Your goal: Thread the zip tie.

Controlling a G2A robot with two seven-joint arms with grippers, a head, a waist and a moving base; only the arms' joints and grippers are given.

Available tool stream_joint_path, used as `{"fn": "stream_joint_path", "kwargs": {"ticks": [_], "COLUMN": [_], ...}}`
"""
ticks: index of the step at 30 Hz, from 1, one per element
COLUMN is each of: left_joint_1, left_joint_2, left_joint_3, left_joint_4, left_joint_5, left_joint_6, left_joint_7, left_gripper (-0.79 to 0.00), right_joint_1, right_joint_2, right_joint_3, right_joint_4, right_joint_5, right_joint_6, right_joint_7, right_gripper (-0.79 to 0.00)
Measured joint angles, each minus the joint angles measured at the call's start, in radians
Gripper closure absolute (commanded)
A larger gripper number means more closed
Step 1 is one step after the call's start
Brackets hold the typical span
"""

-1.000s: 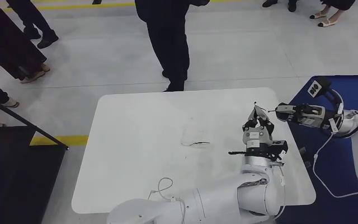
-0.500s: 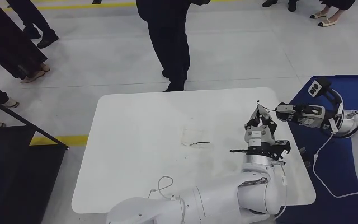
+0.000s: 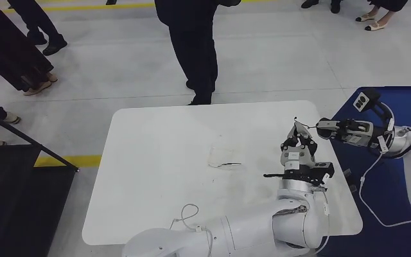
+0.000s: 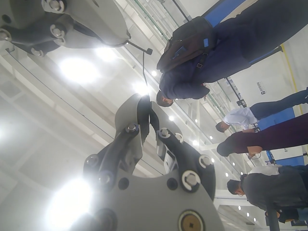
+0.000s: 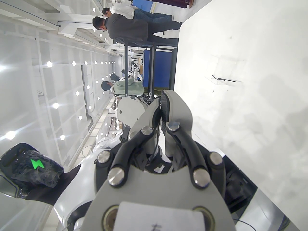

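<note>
A thin black zip tie is held in the air between both grippers over the table's right side. My left gripper points upward and is shut on the strap's lower end. The strap rises to its square head, and a short stretch runs on into the tip of my right gripper, which is shut on it. In the top view the left gripper stands just left of the right gripper, which comes in level from the right. The right gripper has its fingers pressed together.
A second black zip tie lies on the white table near its middle, beside a faint clear bag. A person's legs stand at the table's far edge. A blue mat with cables lies to the right.
My left gripper has shifted slightly to the right, closer to the right gripper. The right arm and the zip tie on the table have not moved.
</note>
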Motion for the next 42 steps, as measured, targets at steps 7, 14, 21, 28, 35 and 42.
{"fn": "stream_joint_path", "kwargs": {"ticks": [7,14,21,28,35,42], "left_joint_1": [0.005,-0.007,-0.015,-0.017,-0.008,0.041], "left_joint_2": [0.002,-0.004,-0.015,-0.023,-0.029,-0.02], "left_joint_3": [0.0,0.0,0.0,0.0,0.0,-0.026], "left_joint_4": [0.003,0.01,0.029,0.044,0.054,0.038], "left_joint_5": [0.0,0.0,0.0,0.0,0.0,-0.008], "left_joint_6": [0.0,0.0,-0.007,-0.009,-0.002,0.09], "left_joint_7": [0.009,0.058,0.095,0.095,0.074,0.059], "left_gripper": [0.0,0.0,0.0,-0.234,-0.785,-0.785], "right_joint_1": [0.0,0.0,-0.029,-0.035,-0.006,0.086], "right_joint_2": [0.0,0.0,-0.001,0.004,0.009,0.011], "right_joint_3": [0.0,0.0,0.003,0.003,-0.036,-0.109], "right_joint_4": [0.0,0.0,-0.026,-0.029,0.004,0.11], "right_joint_5": [0.0,0.0,0.015,0.02,0.025,0.059], "right_joint_6": [0.0,0.0,-0.011,0.0,0.097,0.249], "right_joint_7": [0.0,0.0,-0.044,-0.046,-0.004,0.059], "right_gripper": [0.0,0.0,0.0,0.0,0.0,0.0]}}
